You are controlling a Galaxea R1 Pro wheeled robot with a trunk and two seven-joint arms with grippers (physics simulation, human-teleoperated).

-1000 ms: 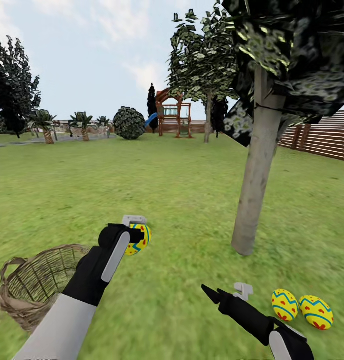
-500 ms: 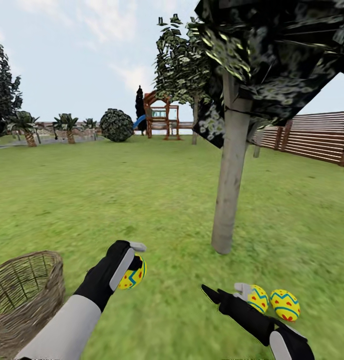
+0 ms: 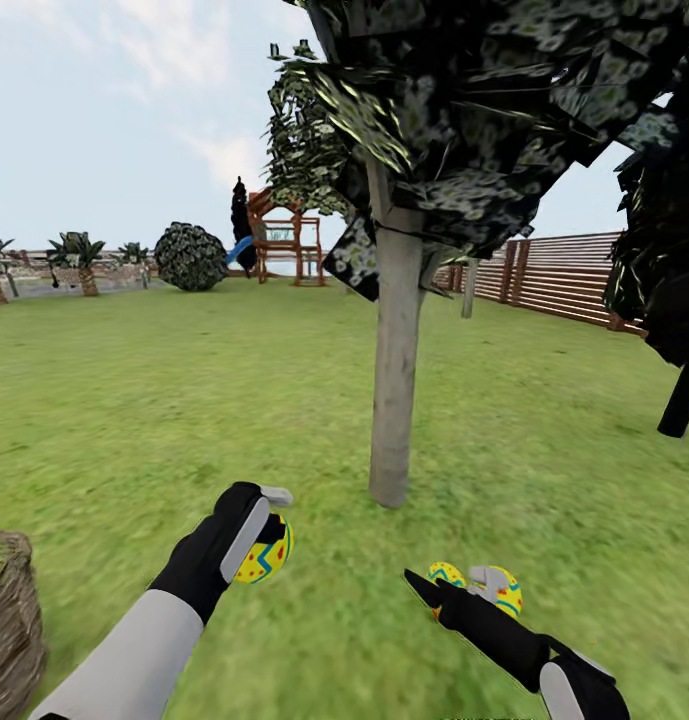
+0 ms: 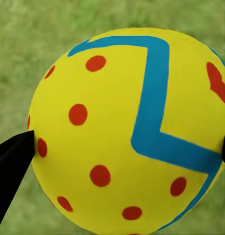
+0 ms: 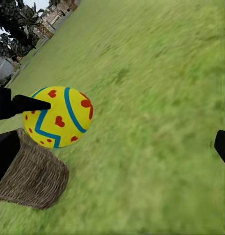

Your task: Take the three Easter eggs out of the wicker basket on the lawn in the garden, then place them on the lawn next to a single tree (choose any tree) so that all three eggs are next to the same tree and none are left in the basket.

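My left gripper [image 3: 270,533] is shut on a yellow Easter egg [image 3: 264,552] with red dots and a blue zigzag, held above the lawn [image 3: 184,400]. Up close, the egg [image 4: 127,127] sits between two black fingertips [image 4: 12,164]. Two more eggs [image 3: 503,590] [image 3: 445,574] lie on the grass near the foot of the pale grey tree trunk [image 3: 394,380], partly hidden behind my open right gripper [image 3: 449,585]. The wicker basket [image 3: 9,620] stands at the left edge. From the right wrist, the held egg [image 5: 58,116] hangs above the basket [image 5: 32,178].
A dark slatted fence [image 3: 574,285] runs along the right. A dark tree with a thin black trunk [image 3: 682,395] stands at the far right. A playset [image 3: 279,240], a round bush [image 3: 189,257] and palms [image 3: 79,262] are far back across open grass.
The camera has swung right: basket, trunk and the two lying eggs slid left in the picture. My left gripper still holds its egg, lower in the view than a second ago.
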